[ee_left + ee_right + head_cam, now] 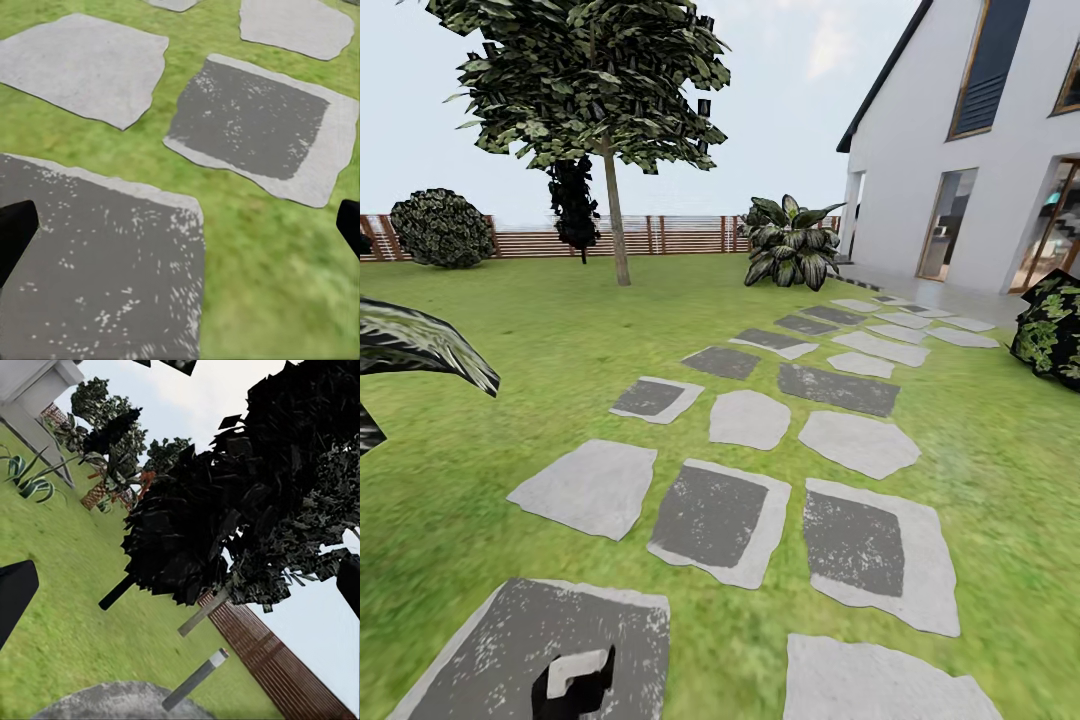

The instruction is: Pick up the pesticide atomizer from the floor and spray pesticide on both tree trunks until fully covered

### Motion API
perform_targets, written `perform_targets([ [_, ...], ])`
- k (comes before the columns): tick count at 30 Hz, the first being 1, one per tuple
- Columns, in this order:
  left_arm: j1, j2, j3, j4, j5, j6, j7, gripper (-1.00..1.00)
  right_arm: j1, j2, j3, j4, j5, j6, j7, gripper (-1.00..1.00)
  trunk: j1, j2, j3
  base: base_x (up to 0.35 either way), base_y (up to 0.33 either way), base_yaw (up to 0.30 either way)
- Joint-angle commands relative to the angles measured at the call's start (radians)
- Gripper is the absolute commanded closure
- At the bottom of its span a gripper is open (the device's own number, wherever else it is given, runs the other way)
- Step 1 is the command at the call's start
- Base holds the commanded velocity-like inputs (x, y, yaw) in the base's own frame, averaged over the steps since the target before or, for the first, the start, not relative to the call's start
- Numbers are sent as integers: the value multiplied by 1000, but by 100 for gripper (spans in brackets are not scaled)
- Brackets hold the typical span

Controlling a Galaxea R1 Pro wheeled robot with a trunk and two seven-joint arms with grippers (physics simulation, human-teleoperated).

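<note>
Your left gripper (180, 229) hangs wide apart over grey stepping stones (247, 124); right gripper (180, 585) likewise wide, facing a tree (247, 487).

The head view looks forward across the stepping stones (745, 418) toward a far tree (610, 130). The left wrist view faces down, close over those stones (255, 124); the right wrist view tilts toward the fence (277, 664).

A round dark-green clipped bush (442, 228) stands against the fence. A broad-leaved variegated plant (790, 243) grows near the house corner. A leafy dark shrub (1052, 330) sits beside the patio. A grey cylindrical bollard lamp post (196, 678) stands near a dark narrow conifer (180, 540).
</note>
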Motion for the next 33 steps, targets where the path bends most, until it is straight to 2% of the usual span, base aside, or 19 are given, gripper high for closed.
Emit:
perform_targets([
  [1,-1,0,1,-5,7,-3,4,-100,-2,1,-2,2,0,-5,0,-100,0,-1,-1,0,0,0],
  [13,-1,0,2,-44,8,-10,51,-100,-1,3,-4,23,2,-5,0,-100,42,-78,-35,0,0,0],
  [17,-1,0,2,-127,8,-28,54,-100,-1,2,0,28,4,-6,0,-100,57,-106,-48,0,0,0],
  [21,-1,-1,2,-164,8,-33,56,-100,-1,2,1,29,5,-7,1,-100,73,-134,-61,0,0,0],
  [27,-1,-1,3,-111,7,-37,57,-100,-1,4,5,26,5,-47,34,-100,96,-176,-79,0,0,0],
  [33,-1,1,5,-90,5,-42,56,-100,-1,9,14,-17,4,-62,43,-100,96,-176,-79,-8,1,0],
])
